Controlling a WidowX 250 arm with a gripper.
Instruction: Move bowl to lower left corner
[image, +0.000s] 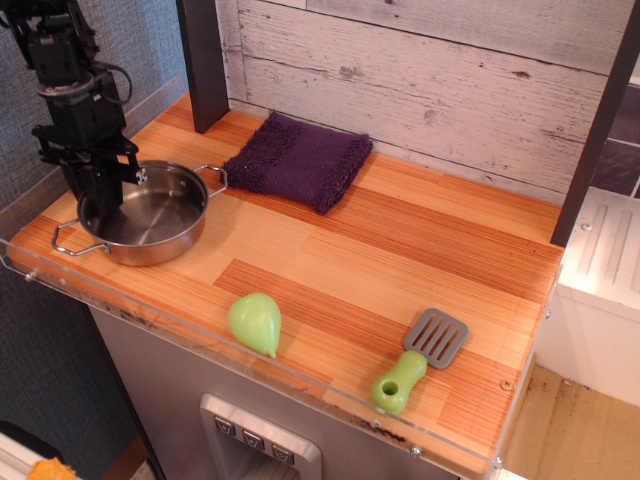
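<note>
- Bowl: a shiny steel pan with two wire loop handles, standing upright on the striped wooden countertop, close to the left edge and a little back from the front edge.
- Gripper: the black arm comes down from the upper left and its fingers straddle the bowl's left rim, one side inside the bowl. They appear clenched on the rim, though the contact itself is too dark to confirm.
- Lower left corner: the front-left corner, edged by a clear plastic rim; a strip of bare wood lies between the bowl and this corner.
- Progress, as judged: the bowl sits in the left front part of the countertop, near the goal but not tucked into the corner. What is left seems a short slide toward the front-left, then letting go and lifting clear.
- Other items, all but the cloth well apart from the bowl: a purple cloth by the back wall, a green pear near the front edge, and a spatula toward the front-right corner.
</note>
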